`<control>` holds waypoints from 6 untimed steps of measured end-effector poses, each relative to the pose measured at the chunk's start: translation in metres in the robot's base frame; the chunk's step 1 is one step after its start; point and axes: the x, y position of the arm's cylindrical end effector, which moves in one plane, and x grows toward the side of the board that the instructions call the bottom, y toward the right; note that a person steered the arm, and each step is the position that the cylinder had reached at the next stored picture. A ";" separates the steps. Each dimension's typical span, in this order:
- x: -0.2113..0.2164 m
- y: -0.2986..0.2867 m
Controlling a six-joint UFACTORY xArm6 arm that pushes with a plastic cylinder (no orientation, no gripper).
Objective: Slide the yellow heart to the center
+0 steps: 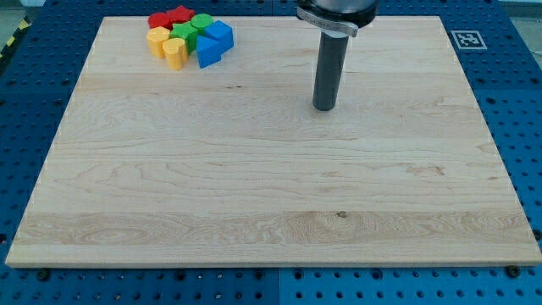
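A tight cluster of small blocks sits near the board's top left. The yellow heart (pixel 175 52) is at the cluster's lower edge, with a second yellow block (pixel 157 40) to its left. Two red blocks, one a star (pixel 179 14), the other rounded (pixel 158 20), lie along the top. Two green blocks (pixel 201 23) (pixel 184 33) are in the middle. Two blue blocks (pixel 219 34) (pixel 207 53) are on the right. My tip (pixel 324 107) rests on the board well to the right of the cluster, touching no block.
The wooden board (pixel 271 195) lies on a blue perforated table. A black-and-white marker tag (pixel 467 39) sits beyond the board's top right corner.
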 end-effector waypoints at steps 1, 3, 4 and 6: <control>0.000 0.000; -0.013 -0.039; -0.017 -0.125; -0.069 -0.272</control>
